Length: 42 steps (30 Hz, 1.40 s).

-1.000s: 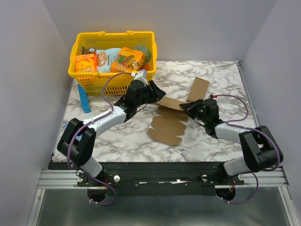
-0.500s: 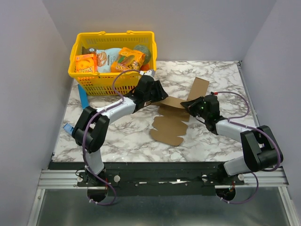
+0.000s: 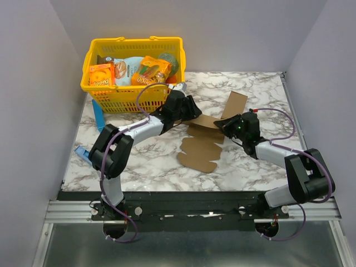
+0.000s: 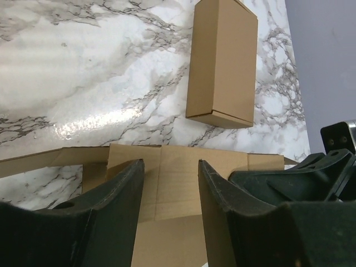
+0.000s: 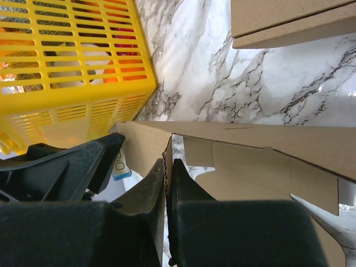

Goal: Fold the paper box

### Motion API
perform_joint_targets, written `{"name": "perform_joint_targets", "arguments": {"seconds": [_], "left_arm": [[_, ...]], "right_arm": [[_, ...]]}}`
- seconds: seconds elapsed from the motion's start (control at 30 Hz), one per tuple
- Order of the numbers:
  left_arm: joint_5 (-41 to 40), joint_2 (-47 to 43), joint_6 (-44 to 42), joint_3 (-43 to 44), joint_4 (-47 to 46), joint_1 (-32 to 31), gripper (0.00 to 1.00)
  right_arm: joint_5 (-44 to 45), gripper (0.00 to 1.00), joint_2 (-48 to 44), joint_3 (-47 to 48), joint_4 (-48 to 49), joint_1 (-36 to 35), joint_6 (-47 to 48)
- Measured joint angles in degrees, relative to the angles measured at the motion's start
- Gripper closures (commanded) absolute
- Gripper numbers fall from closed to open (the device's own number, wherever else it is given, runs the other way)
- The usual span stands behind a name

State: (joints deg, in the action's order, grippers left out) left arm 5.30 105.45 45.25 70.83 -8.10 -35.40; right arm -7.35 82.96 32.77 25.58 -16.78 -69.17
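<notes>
The flat brown cardboard paper box (image 3: 200,150) is judged light and floppy. Its flap edge (image 5: 146,142), the apt hold, is clamped by the right tool (image 5: 168,164); the left tool (image 4: 169,167) is spread.

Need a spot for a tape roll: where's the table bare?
Bare table: the far-right corner beyond the long carton, and the strip between cardboard sheet and front edge. Crowded: around the left gripper, right gripper and basket.

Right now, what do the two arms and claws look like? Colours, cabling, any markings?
Matching pair. On the left arm and right arm, pale grey-white links sit between bulky black joint housings, with a purple cable looping along each. The left claw and right claw have matte black, smooth tapered fingers. No markings visible.
</notes>
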Motion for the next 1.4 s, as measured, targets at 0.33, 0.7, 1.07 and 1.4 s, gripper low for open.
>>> {"name": "perform_joint_targets", "arguments": {"seconds": [0.33,0.7,1.07,1.4], "left_arm": [[1.22,1.49,2.38,-4.22,-4.17,0.17,0.48],[3.21,1.95,5.57,-6.95,-8.79,0.66,0.46],[7.65,4.44,5.55,-5.99,-12.33,0.83,0.41],[11.56,5.64,6.23,-6.43,-16.0,0.76,0.52]], "right_arm": [[0.13,0.86,-0.13,0.0,-0.76,0.0,0.63],[0.42,0.86,-0.26,0.02,-1.29,0.0,1.73],[0.85,0.86,-0.48,0.7,-2.78,0.28,3.39],[2.14,0.86,-0.7,1.05,-3.78,0.39,4.68]]}}
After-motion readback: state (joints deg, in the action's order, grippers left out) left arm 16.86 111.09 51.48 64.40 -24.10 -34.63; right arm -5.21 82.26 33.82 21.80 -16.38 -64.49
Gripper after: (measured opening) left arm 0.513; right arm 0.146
